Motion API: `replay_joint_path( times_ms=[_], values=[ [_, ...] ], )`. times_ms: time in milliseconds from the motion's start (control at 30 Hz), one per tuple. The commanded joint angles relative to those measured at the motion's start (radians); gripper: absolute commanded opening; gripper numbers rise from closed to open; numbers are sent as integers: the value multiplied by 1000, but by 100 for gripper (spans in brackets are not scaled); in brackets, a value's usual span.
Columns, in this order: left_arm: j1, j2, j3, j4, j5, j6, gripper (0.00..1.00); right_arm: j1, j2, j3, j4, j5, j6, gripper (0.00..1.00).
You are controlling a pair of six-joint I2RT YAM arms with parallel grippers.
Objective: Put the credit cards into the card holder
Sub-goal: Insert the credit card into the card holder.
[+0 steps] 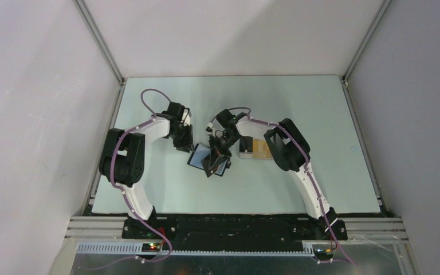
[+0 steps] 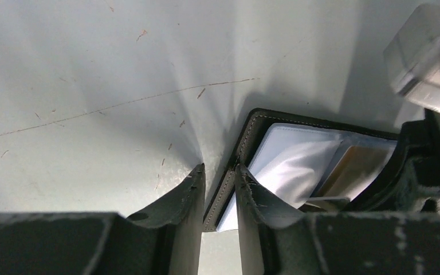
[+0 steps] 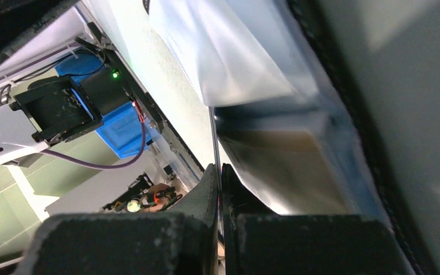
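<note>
The black card holder (image 1: 197, 156) lies open in mid-table, its blue lining and clear sleeves up. My left gripper (image 1: 184, 144) is closing on its stitched left edge; in the left wrist view the gripper (image 2: 219, 172) has the holder's rim (image 2: 251, 133) between its fingers. My right gripper (image 1: 219, 153) is over the open holder, shut on a thin credit card seen edge-on (image 3: 212, 134) at the mouth of a sleeve; the gripper (image 3: 218, 169) pinches it tight. An orange card (image 2: 356, 166) sits inside a sleeve and also shows in the right wrist view (image 3: 286, 166).
A pale translucent tray (image 1: 244, 146) with orange cards (image 1: 259, 149) lies just right of the holder, partly under the right arm. The two wrists are close together over the holder. Grey walls enclose the pale table (image 1: 298, 103).
</note>
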Motion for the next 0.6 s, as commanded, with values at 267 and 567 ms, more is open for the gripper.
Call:
replay_joint_path(
  times_ms=[267,567],
  values=[
    [-18,-11,-8,-45,-12,60,30,-85,-74,-110,293,-28,116,0],
    [-25,-1,-14,-45,-12,61,30,-89,-32,-41,254,-17,102,0]
  ],
)
